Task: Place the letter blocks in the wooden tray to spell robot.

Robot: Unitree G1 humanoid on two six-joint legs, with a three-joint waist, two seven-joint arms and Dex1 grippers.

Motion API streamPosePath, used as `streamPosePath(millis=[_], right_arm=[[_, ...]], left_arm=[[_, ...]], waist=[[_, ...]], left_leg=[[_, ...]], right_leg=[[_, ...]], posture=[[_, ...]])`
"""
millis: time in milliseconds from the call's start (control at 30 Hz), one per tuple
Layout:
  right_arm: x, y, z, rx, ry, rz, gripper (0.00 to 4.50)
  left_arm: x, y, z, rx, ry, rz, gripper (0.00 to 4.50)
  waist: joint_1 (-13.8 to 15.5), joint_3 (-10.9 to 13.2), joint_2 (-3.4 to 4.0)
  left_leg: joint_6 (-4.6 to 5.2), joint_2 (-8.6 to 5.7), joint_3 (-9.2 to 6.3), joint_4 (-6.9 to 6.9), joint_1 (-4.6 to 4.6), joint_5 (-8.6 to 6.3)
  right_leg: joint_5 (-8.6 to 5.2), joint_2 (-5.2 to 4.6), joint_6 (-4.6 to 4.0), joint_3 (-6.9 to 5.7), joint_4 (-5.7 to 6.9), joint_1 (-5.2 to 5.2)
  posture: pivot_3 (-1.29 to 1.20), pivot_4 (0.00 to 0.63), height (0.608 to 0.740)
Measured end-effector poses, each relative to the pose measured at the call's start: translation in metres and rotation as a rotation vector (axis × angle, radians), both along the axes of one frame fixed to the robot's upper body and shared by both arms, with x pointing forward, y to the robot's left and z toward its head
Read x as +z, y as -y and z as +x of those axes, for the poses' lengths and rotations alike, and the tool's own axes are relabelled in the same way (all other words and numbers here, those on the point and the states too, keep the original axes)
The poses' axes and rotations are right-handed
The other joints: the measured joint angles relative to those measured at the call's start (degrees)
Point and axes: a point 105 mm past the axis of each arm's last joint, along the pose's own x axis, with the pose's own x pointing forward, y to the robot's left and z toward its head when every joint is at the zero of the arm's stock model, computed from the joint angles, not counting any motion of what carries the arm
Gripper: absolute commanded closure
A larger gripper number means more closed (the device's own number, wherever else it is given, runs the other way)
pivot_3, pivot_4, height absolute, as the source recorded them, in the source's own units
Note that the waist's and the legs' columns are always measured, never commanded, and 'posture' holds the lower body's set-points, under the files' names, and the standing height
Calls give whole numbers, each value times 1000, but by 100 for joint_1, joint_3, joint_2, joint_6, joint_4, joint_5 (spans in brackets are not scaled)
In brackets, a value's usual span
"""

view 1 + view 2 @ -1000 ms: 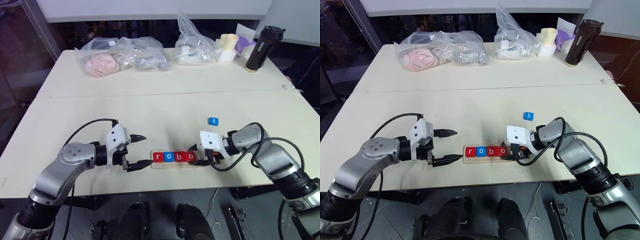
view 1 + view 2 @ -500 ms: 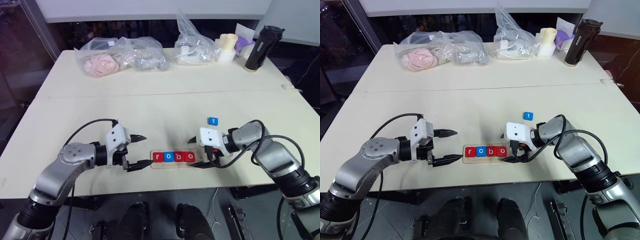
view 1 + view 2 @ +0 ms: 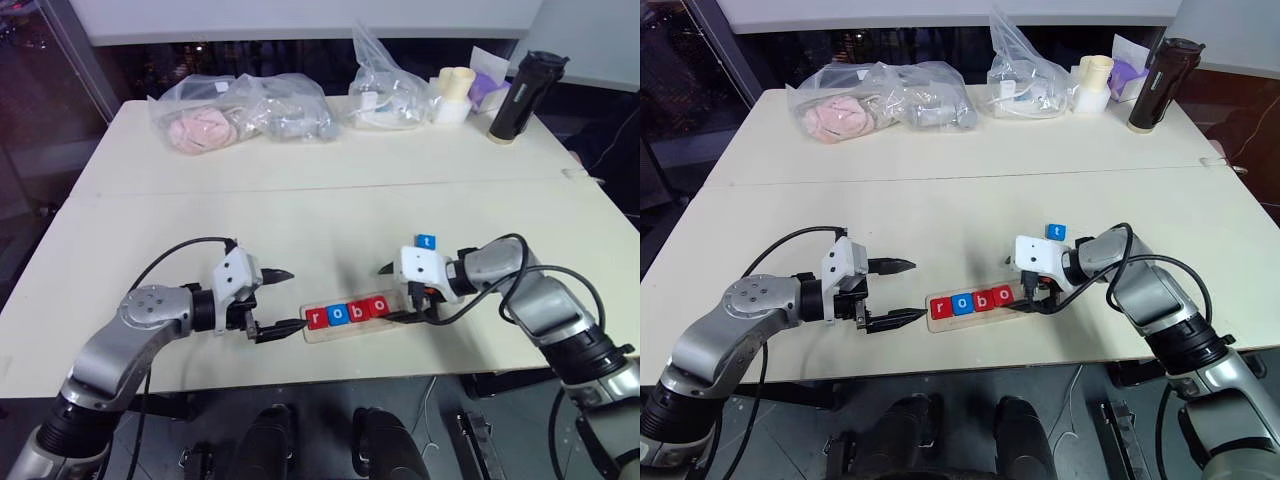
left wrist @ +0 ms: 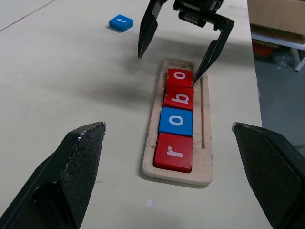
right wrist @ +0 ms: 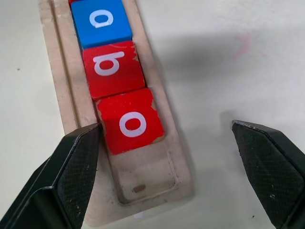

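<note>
The wooden tray (image 4: 205, 148) lies near the table's front edge, slightly askew, its right end farther from me. In it, from the left, sit a red r (image 3: 318, 318), a blue o (image 3: 338, 314), a red b (image 3: 358, 309) and a red o (image 3: 378, 305). The slot at the right end (image 5: 147, 177) is empty. A blue t block (image 3: 427, 241) lies on the table behind my right gripper. My right gripper (image 3: 391, 294) is open and straddles the tray's right end, one fingertip close by the red o. My left gripper (image 3: 293, 299) hangs open just left of the tray, holding nothing.
Clear plastic bags (image 3: 240, 112) (image 3: 385, 92) lie along the table's far edge. Beside them stand cream cups (image 3: 455, 95) and a black bottle (image 3: 522, 95). The tray sits close to the table's front edge (image 3: 330, 375).
My right gripper has opened off the red o block and shifted a little away from me. The tray's right end has swung away from me. The left arm has stayed still.
</note>
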Motion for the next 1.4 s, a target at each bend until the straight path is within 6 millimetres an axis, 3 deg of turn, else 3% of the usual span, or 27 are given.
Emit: streamPosePath(millis=[233,400,567,733,900,1067,1167,1400], right_arm=[[18,5,-13,21,-33,23,61],[40,17,6,-128,55,115,61],[47,40,59,-526,190,208,61],[34,61,84,-892,221,229,61],[19,86,88,-1209,181,230,61],[14,77,82,-1330,112,293,61],[3,70,77,-1350,49,294,61],[2,57,77,-1381,-10,350,61]], left_arm=[[0,0,0,2,1,-1,0],[0,0,0,1,1,-1,0],[1,2,0,-4,5,-8,0],[1,3,1,-7,5,-10,0],[1,2,1,-7,3,-10,0],[1,4,2,-7,5,-16,0],[0,3,2,-5,1,-16,0],[0,3,3,0,-3,-17,0]], waist=[[3,0,0],[-13,0,0],[-2,-3,-4],[2,-3,-3],[-6,-4,-1],[-18,-6,1],[-16,-6,2],[-68,-8,3]], left_leg=[[0,-1,0,2,0,0],[-1,1,0,0,2,-1],[-2,1,0,-1,-1,0],[-2,-3,1,-3,-8,1],[-1,-3,1,-5,-8,2],[1,-2,3,-4,2,2],[2,-2,3,-2,5,3],[2,-1,5,-3,9,3]], right_leg=[[0,-3,0,1,0,1],[0,-2,-1,2,1,0],[2,-3,-4,6,1,-3],[2,-5,-4,9,1,-9],[3,1,-4,7,2,-9],[3,10,-3,4,12,-6],[3,14,-3,4,16,-3],[3,19,-2,5,22,-3]], posture=[[0,150,738],[0,150,738],[0,150,738],[0,150,738],[0,150,738],[0,150,738],[0,150,738],[0,150,738]])
